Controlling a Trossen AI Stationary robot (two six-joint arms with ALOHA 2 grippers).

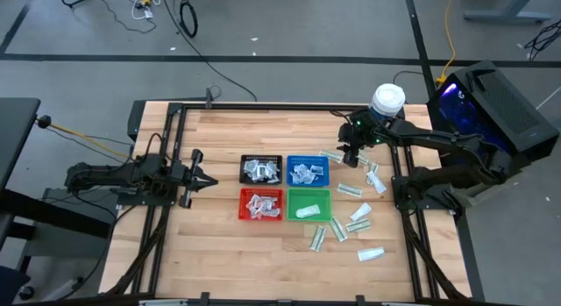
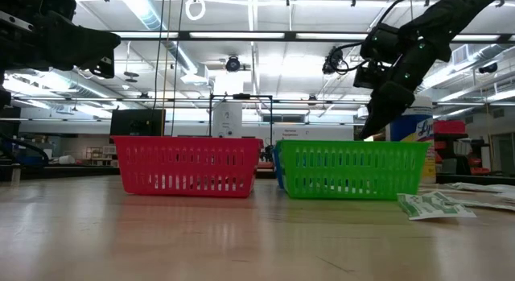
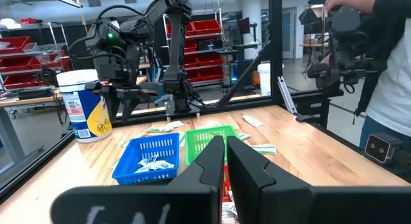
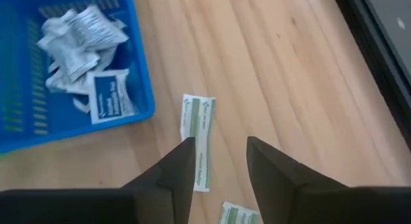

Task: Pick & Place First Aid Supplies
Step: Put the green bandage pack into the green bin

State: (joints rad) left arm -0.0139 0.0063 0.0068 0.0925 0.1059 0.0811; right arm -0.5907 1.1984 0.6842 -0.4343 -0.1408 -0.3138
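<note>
Wooden plank desk (image 1: 219, 231), four small plastic mesh trays clustered mid-desk: black (image 1: 261, 169), blue (image 1: 308, 170), red (image 1: 261, 204), green (image 1: 308, 204). Right end effector (image 4: 218, 161) hovers above the desk just beside the blue tray, fingers spread, empty. A long narrow white-and-green packet (image 4: 198, 139) lies flat directly below and between them. Looks like the reach step of a pick; next move calls for dropping straight down and pinching that thin paper strip. More loose packets (image 1: 352, 225) nearby. Left end effector (image 1: 195, 176) waits far off, pressed together.
</note>
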